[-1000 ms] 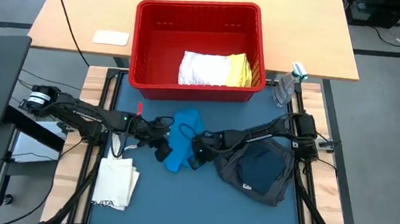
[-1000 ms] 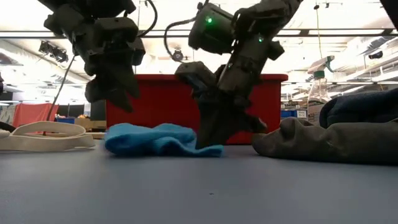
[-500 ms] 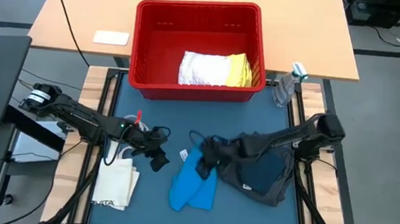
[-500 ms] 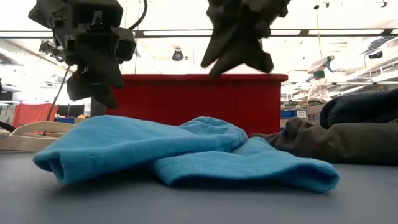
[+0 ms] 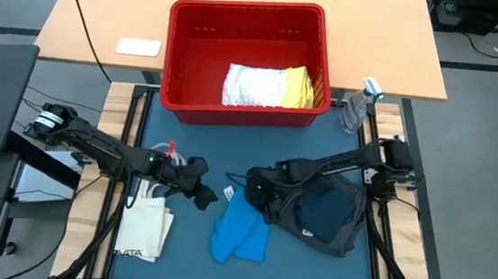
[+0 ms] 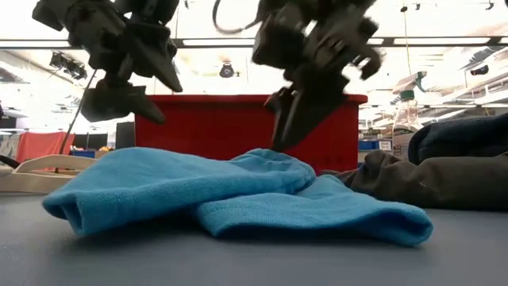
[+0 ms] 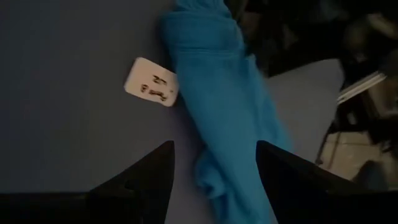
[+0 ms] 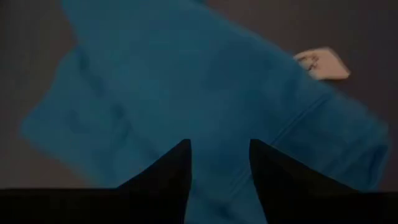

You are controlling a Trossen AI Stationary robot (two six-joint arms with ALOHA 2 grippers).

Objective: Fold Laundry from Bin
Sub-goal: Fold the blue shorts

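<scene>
The high view looks straight down on the whole table, with the red bin (image 5: 247, 60) at its far edge. The low view looks level across the tabletop toward that bin (image 6: 238, 127), close behind the blue cloth (image 6: 214, 195). Both wrist views look closely down on this cloth (image 7: 227, 106) (image 8: 186, 93), shared by all four views (image 5: 241, 232).

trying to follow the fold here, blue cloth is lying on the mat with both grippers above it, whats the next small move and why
Probably lower the right gripper onto the near edge of the bright blue cloth and pinch it. The cloth lies loose and bunched on the mat, held by neither gripper; the right one hangs open just above its upper end, and the left gripper waits open beside the white tag.
</scene>
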